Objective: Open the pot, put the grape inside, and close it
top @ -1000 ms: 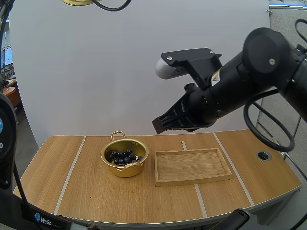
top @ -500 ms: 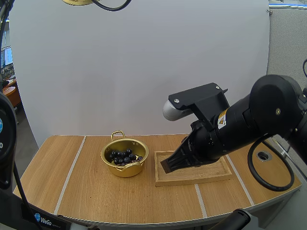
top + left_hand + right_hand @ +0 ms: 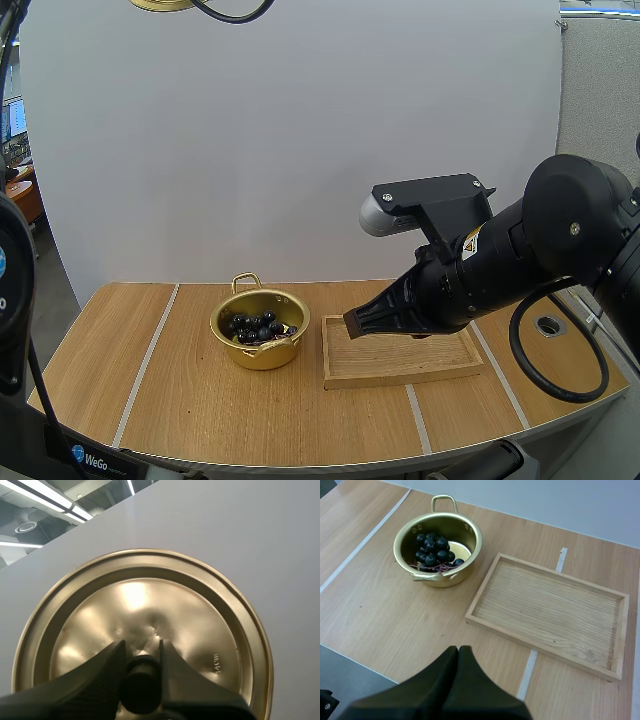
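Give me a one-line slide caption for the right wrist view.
Right gripper, shut, above the table near the open pot holding grapes beside the wooden tray.

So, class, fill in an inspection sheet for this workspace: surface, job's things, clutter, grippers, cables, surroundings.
surface: wooden table, pale stripes across it.
job's things: pot open, grapes inside; lid held aloft by its knob.
clutter: wooden tray, empty, beside the pot.
grippers: left gripper shut on the lid's knob; right gripper shut on nothing, raised by the tray.
cables: nothing seen on the table.
surroundings: white screen behind the table.
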Action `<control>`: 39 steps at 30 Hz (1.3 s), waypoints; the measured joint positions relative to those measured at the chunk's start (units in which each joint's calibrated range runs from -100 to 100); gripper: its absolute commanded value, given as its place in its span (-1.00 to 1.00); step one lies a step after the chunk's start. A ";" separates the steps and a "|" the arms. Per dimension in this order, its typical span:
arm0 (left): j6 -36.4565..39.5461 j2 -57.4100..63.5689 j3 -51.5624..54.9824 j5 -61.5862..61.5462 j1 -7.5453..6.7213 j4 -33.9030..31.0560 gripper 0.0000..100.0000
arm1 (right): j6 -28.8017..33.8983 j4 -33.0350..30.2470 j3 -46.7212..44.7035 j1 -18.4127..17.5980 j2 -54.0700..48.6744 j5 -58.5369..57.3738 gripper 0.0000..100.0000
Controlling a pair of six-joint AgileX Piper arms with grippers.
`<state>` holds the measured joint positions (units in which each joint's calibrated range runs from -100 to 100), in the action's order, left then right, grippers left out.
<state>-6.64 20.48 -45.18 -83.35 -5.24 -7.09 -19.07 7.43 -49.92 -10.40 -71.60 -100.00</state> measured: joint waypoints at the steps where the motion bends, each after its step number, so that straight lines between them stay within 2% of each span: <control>1: 0.00 0.00 0.00 0.00 0.00 0.00 -1.00 | 0.00 0.00 0.00 0.00 0.00 0.00 -1.00; 5: 0.00 0.00 -0.11 -1.98 0.00 0.00 -1.00 | 0.00 0.33 0.00 0.05 0.00 0.00 -1.00; 12: 0.00 -0.73 0.43 -15.90 0.00 0.00 -1.00 | 0.00 0.33 0.00 0.05 0.00 0.00 -1.00; 22: -5.06 -4.49 9.42 -16.65 0.00 1.88 -1.00 | 0.00 0.33 0.00 0.05 0.00 0.00 -1.00; 33: -5.66 -5.36 16.31 -16.65 0.00 3.17 -1.00 | 0.00 0.33 0.00 0.05 0.00 0.00 -1.00; 39: -8.08 -8.20 28.76 -16.65 0.00 10.46 -1.00 | 0.00 0.33 0.00 0.05 0.00 0.00 -1.00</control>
<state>-14.72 12.28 -16.42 -100.00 -5.24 3.37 -19.07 7.75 -49.92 -10.34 -71.60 -100.00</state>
